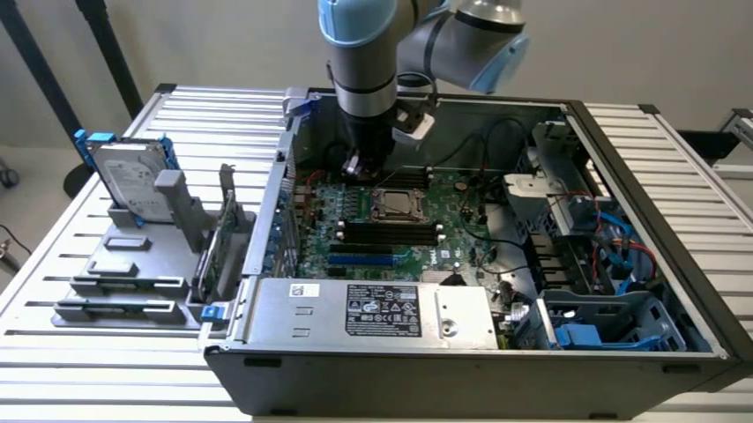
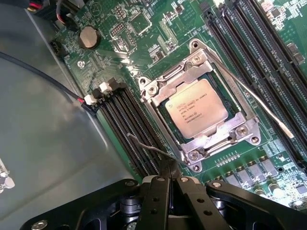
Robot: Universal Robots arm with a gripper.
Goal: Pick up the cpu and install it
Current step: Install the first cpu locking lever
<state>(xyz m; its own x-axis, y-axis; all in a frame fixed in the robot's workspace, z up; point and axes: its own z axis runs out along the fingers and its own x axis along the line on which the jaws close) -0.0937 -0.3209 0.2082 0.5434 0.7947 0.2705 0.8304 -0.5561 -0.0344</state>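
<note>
The gripper [image 2: 169,184] hangs over the green motherboard [image 2: 144,43] with its two black fingers [image 2: 158,201] pressed together, tip to tip, and nothing held between them. In the wrist view the tips sit just beside the corner of the metal socket frame [image 2: 196,153], over the edge of the black memory slots [image 2: 134,124], and a thin wire lever [image 2: 144,146] passes right at them; whether the tips touch it cannot be told.

Just beyond the fingertips lies the cpu [image 2: 197,108], flat in its socket with its pale metal top and printed lettering facing up. The socket frame surrounds it on all sides, its plate lying over the chip's edges. A second thin lever [image 2: 249,93] runs along the far side of the socket. More black slots [image 2: 249,43] stretch past that, and a round coin battery [image 2: 88,37] sits further off on the board.

In the exterior view the arm [image 1: 365,79] reaches down into the open computer case [image 1: 636,176], the gripper [image 1: 359,167] close above the board and just to the exterior view's left of the cpu [image 1: 398,205]. Outside the case, on the slatted table [image 1: 48,264], a grey rack [image 1: 130,264] holds a hard drive [image 1: 123,176] in a blue frame.
</note>
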